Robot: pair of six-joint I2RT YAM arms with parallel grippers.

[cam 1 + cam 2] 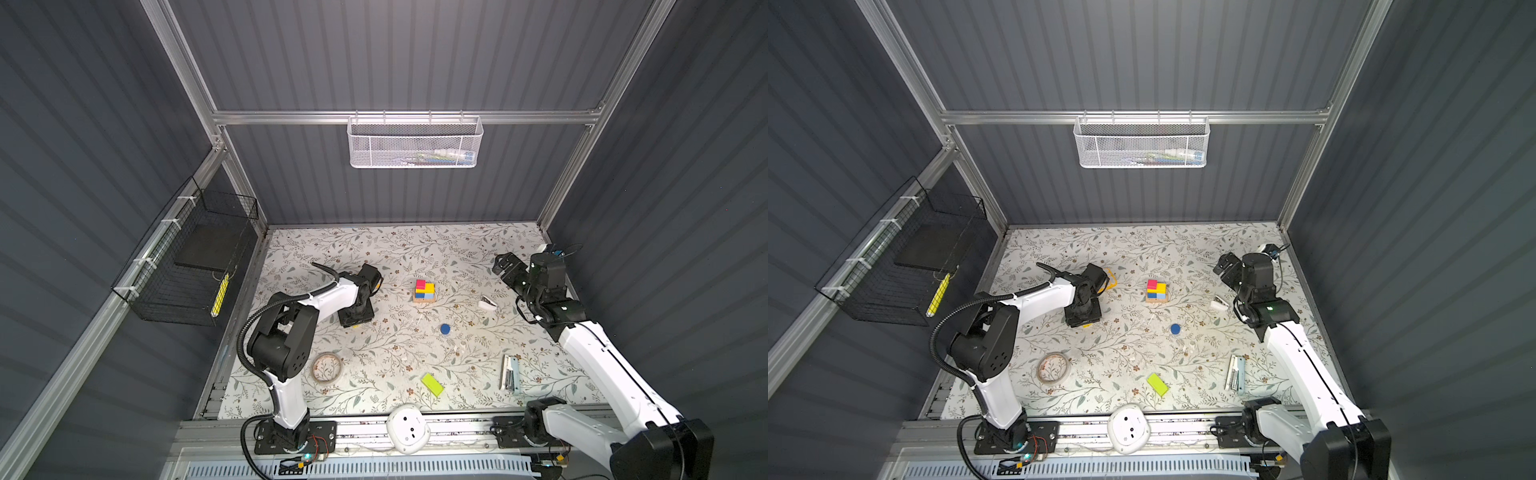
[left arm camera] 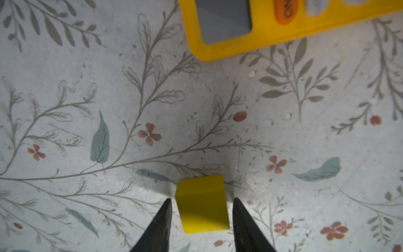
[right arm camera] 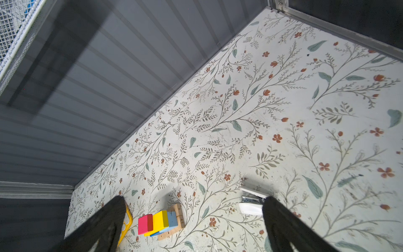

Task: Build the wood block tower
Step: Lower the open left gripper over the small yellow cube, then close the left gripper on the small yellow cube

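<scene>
The wood block tower (image 1: 424,291) (image 1: 1157,291) stands mid-table: tan bars at the bottom, blue and light-blue blocks, then a yellow block, with a pink cube (image 3: 145,224) on top. A yellow cube (image 2: 201,204) rests on the table between the jaws of my left gripper (image 2: 202,200), which stand open with narrow gaps on both sides. In both top views that gripper (image 1: 355,323) points down left of the tower. A blue short cylinder (image 1: 445,329) and a lime bar (image 1: 432,384) lie nearer the front. My right gripper (image 1: 500,264) (image 3: 194,197) hovers open and empty at the back right.
A yellow calculator (image 2: 239,43) lies just beyond the left gripper. A clear tape roll (image 1: 327,368) sits front left, a stapler (image 1: 510,373) front right, and a small white object (image 1: 487,303) right of the tower. A white round device (image 1: 407,428) sits on the front rail.
</scene>
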